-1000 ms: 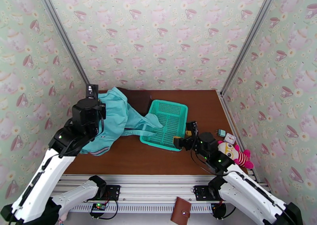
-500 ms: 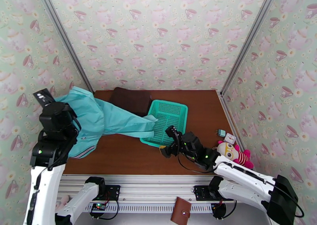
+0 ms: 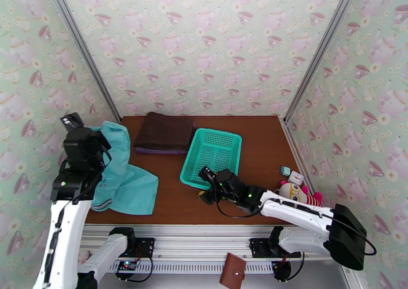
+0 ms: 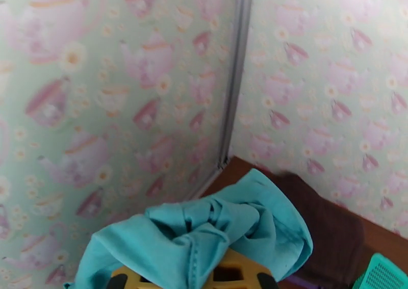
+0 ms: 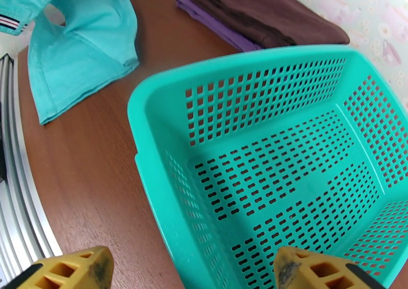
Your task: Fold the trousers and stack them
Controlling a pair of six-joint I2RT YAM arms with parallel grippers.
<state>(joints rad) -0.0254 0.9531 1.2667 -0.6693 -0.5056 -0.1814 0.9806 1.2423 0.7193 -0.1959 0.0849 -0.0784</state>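
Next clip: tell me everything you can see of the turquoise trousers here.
The trousers are thin turquoise cloth with a dark-and-pale striped band at one edge. They are unfolded: one part is bunched over the left pincer, which is shut on them and holds them up at the left side of the table, while the lower end lies flat on the wood near the front left corner. They lie apart from the brown folded cloth and the basket.
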